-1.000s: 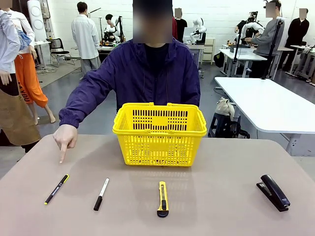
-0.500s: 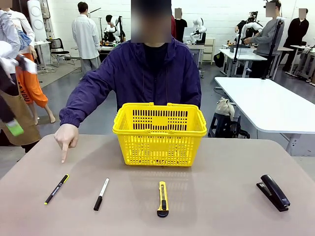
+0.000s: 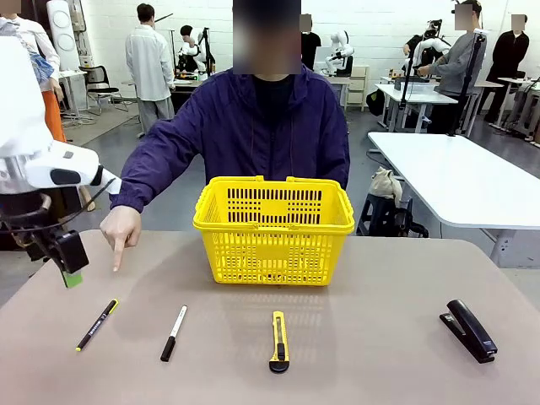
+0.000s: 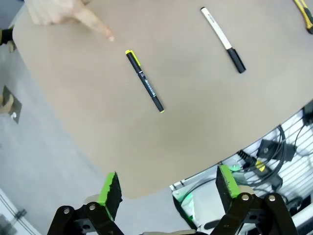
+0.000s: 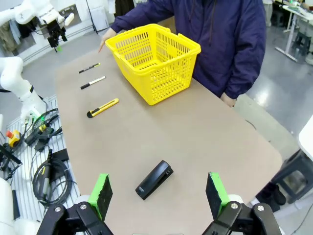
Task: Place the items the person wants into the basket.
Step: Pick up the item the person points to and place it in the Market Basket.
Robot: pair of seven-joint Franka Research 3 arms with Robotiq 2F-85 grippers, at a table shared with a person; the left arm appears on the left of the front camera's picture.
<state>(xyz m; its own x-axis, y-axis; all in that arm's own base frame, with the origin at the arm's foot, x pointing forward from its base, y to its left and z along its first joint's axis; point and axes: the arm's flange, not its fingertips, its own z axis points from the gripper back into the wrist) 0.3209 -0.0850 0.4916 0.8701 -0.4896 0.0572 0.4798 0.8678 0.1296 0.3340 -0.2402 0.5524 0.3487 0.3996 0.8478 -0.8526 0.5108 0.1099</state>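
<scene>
While pointed at by person's hand (image 4: 63, 12), lies well ahead of left gripper (image 4: 167, 183), jaws spread and empty: slim black pen with yellow markings (image 4: 145, 81). Jaws of right gripper (image 5: 158, 192) likewise spread.

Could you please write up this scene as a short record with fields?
person's hand: index finger pointing down at table near black pen
left gripper: open, empty, raised over table's left side
right gripper: open, empty, raised on the side of the stapler
basket: upright, far middle of table
front row, left to right: black pen, white marker, utility knife, stapler
</scene>
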